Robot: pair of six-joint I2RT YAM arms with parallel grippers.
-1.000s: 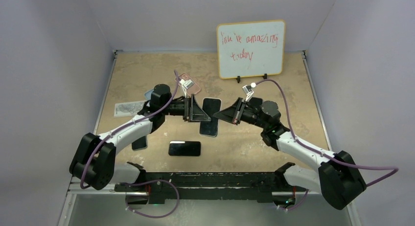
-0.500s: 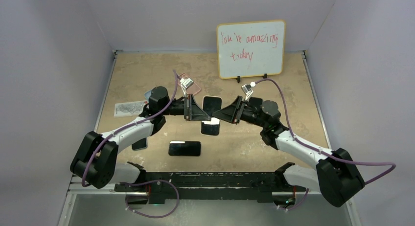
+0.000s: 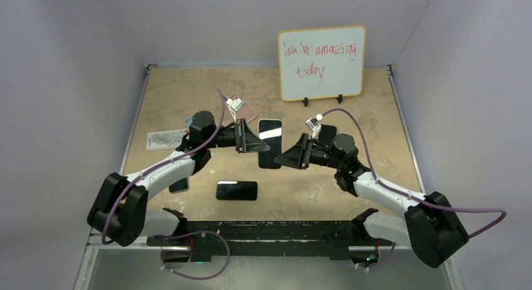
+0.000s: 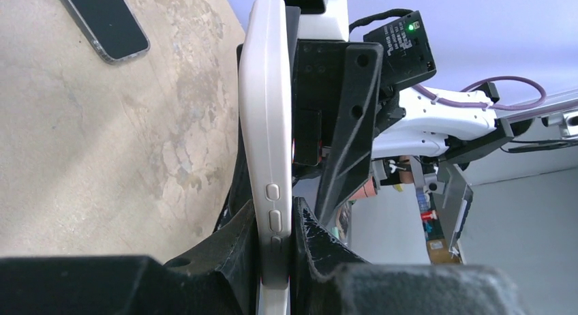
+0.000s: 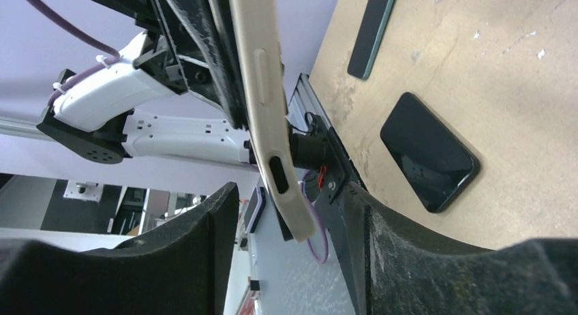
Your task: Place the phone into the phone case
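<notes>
Left tool pinches the phone case by its long edge; right tool gapes wide around its end.

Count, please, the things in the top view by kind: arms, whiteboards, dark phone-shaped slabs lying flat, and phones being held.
Arms: 2
Whiteboard: 1
Dark slabs lying flat: 3
Phone in the left pincer: 1
Total: 7
</notes>
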